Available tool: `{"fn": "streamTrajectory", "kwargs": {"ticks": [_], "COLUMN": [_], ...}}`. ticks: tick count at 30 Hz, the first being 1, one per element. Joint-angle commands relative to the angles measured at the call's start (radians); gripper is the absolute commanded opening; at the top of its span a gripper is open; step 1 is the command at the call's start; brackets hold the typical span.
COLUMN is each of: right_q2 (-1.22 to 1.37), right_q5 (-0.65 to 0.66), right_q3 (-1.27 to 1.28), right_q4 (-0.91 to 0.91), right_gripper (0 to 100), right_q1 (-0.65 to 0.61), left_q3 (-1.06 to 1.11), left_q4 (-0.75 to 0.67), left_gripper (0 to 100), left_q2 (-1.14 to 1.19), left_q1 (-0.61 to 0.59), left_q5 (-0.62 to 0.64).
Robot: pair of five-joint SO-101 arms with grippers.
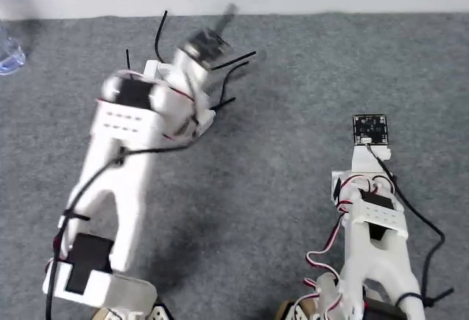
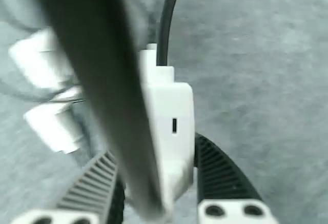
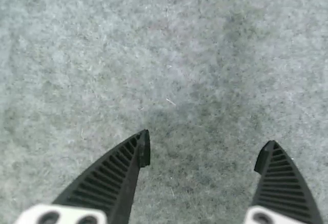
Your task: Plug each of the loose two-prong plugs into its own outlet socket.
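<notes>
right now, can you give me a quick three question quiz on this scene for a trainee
1. True or false: the right gripper has its fingers shut on a plug.
2. What sits between the fingers of the left gripper? A) a white block B) a blue cup C) nothing
3. Fill in: the cable running from the white block is coloured ____.

Key: 1 false, its fingers are spread above the grey mat with nothing between them. 2 A. 3 black.
</notes>
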Motion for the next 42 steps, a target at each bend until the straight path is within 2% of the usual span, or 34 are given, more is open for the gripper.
{"fn": "streamTrajectory", "kwargs": {"ticks": [1,4,8,12,16,25,28,32,34,37,42], "right_q2": [0.001,0.001,0.001,0.001,0.001,0.001,0.001,0.001,0.001,0.001,-0.012], "right_q5": [0.009,0.009,0.009,0.009,0.009,0.009,0.009,0.009,0.009,0.002,0.009], "right_q3": [-0.031,-0.031,-0.031,-0.031,-0.031,-0.031,-0.031,-0.031,-0.029,-0.025,0.008], "right_q4": [-0.024,-0.024,-0.024,-0.024,-0.024,-0.024,-0.024,-0.024,-0.024,-0.015,0.001], "right_gripper": [31.4,31.4,31.4,31.4,31.4,31.4,31.4,31.4,31.4,31.4,31.5], "right_q1": [-0.008,-0.008,-0.008,-0.01,-0.01,-0.01,-0.01,-0.013,-0.031,-0.076,-0.214], "left_q3": [-0.156,-0.266,-0.452,-0.638,-0.78,-0.834,-0.845,-0.84,-0.794,-0.598,-0.134], "left_q4": [0.014,0.008,0.049,0.207,0.272,0.287,0.292,0.292,0.292,0.292,0.288], "left_gripper": [2,2,2,15,28,29,29,29,29,29,29], "left_q2": [0.089,0.238,0.408,0.512,0.56,0.566,0.48,0.239,0.112,-0.089,-0.388], "left_q1": [-0.101,-0.158,-0.176,-0.163,-0.164,-0.17,-0.244,-0.367,-0.414,-0.459,-0.43], "left_q5": [-0.026,-0.031,-0.031,-0.032,-0.034,-0.028,-0.031,-0.025,0.035,0.115,0.123]}}
